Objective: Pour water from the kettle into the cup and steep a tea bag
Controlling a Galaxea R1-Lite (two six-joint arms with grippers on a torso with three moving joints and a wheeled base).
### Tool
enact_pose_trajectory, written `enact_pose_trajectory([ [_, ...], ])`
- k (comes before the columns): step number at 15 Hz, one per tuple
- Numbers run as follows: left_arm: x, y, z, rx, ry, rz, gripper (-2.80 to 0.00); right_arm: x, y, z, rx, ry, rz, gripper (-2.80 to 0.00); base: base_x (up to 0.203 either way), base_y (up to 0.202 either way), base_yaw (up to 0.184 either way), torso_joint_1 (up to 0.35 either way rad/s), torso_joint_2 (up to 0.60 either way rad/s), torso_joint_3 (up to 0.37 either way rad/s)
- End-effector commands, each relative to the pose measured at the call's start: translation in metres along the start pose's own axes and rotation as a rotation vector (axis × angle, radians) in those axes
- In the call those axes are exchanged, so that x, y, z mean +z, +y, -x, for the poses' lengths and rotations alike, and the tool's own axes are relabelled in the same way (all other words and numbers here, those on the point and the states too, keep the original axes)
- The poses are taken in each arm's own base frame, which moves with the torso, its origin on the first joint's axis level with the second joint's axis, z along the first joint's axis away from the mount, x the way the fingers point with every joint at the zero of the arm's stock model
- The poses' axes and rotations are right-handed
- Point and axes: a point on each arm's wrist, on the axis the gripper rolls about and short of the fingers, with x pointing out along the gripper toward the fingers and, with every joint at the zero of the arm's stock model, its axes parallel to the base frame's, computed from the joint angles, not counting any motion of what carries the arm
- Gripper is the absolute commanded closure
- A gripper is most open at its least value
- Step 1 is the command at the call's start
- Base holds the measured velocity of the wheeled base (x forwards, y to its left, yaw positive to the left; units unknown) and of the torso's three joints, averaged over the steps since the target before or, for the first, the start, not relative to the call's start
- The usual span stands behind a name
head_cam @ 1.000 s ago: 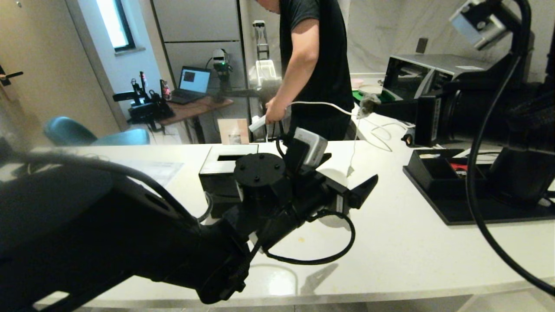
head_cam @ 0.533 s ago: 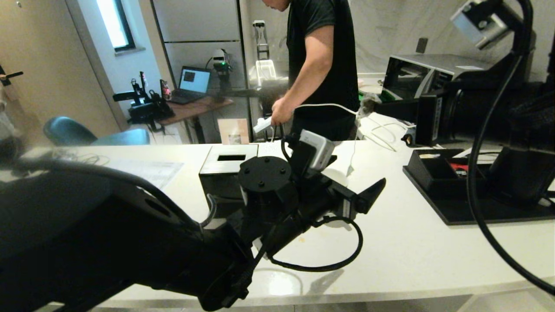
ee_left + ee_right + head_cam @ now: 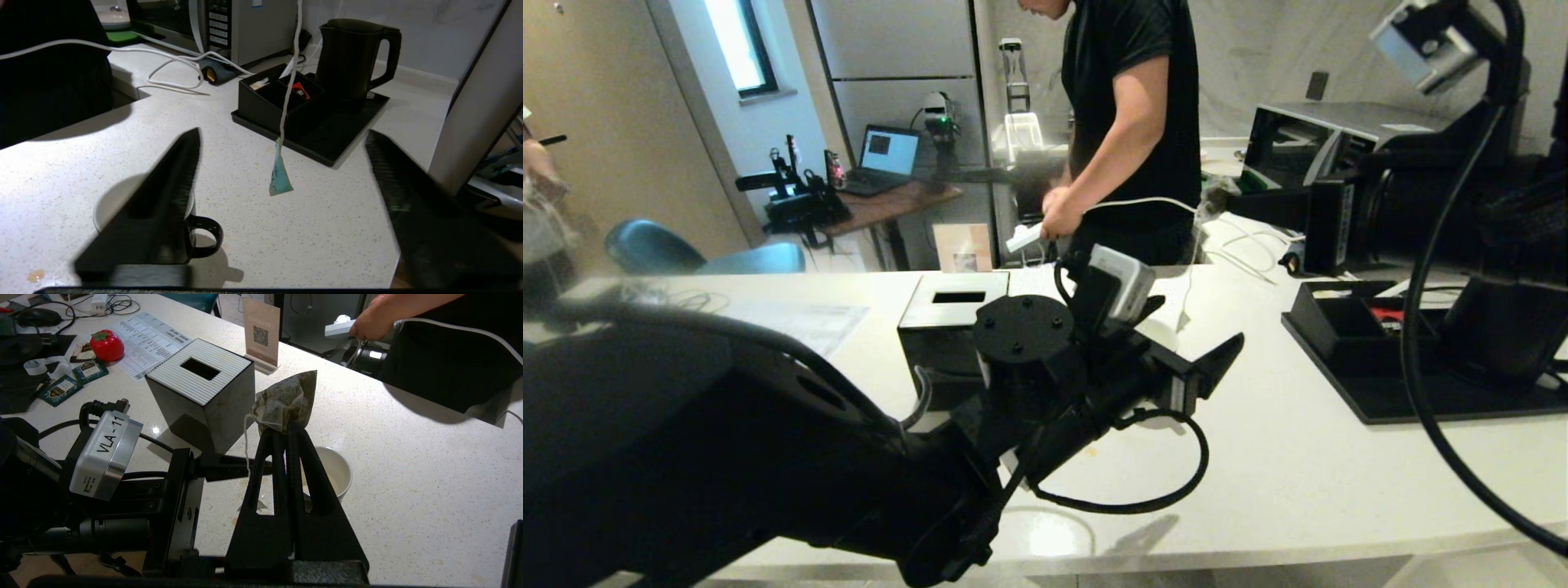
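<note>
The fingers [image 3: 314, 490] of the right gripper [image 3: 286, 430] are pressed together on the tea bag [image 3: 288, 402], holding it in the air over the surface [image 3: 408, 465], above and just short of the cup [image 3: 345, 477]. The kettle [image 3: 347, 57] stands upright on its black tray [image 3: 327, 139], well apart from the cup, with neither gripper on it. That suggests the pouring is probably done, though I cannot tell whether water lies in the cup's white inside. What is left, by this reading, is steeping: the bag is not yet in the cup. The left gripper [image 3: 282, 132] hovers low beside the cup with its fingers [image 3: 171, 196] apart and empty, one of them in front of the cup's rim. The bag's string [image 3: 286, 94] hangs between them, and its teal tag [image 3: 280, 181] dangles clear of the surface. Compared with a second ago, the person [image 3: 1135, 122] behind the surface has shifted toward the kettle side. The left arm has edged slightly the same way, while the right arm and the kettle's tray look unchanged.
</note>
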Motion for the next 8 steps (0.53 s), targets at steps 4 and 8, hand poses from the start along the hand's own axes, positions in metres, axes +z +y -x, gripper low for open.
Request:
enact_pose_trajectory([
  [4, 0.0010, 0.0003, 0.0000, 0.000, -0.008, 0.004, 0.00, -0.0008, 0.0001, -0.0014, 0.002, 0.003, 0.000, 0.00, 0.000, 0.000, 0.000, 0.000, 0.00, 0.000],
  [8, 0.0008, 0.0003, 0.0002, 0.001, -0.007, 0.004, 0.00, -0.0012, 0.0001, -0.0015, 0.001, 0.005, 0.000, 0.00, 0.000, 0.000, 0.000, 0.000, 0.00, 0.000],
])
